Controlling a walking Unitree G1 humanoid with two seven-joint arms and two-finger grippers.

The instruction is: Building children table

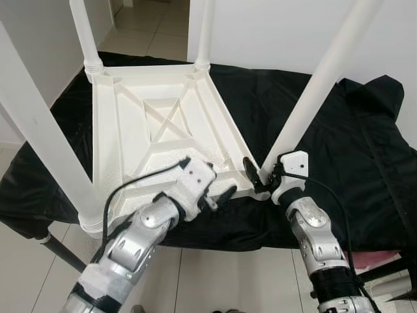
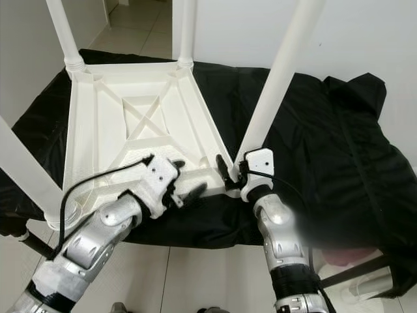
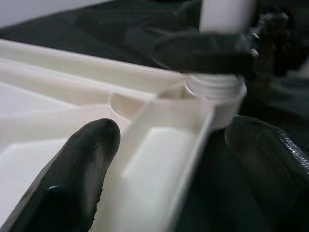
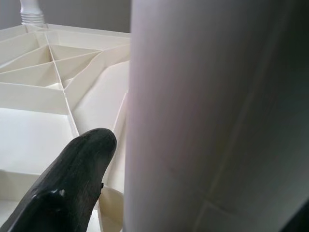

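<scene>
Left gripper (image 3: 159, 169) fingers straddle table rim (image 3: 193, 145).

You see all four legs cut by the frame's top or left edge; near-right leg (image 1: 322, 81) exits at upper right. Its base is masked by the right gripper (image 1: 259, 176), so seating in the table (image 1: 140, 130) corner socket cannot be judged. In the right wrist view one finger (image 4: 72, 183) shows; its mate is hidden behind the leg. The left wrist view is blurred at top. A pink object (image 1: 381, 261) at lower right is cut off, unidentifiable.
</scene>
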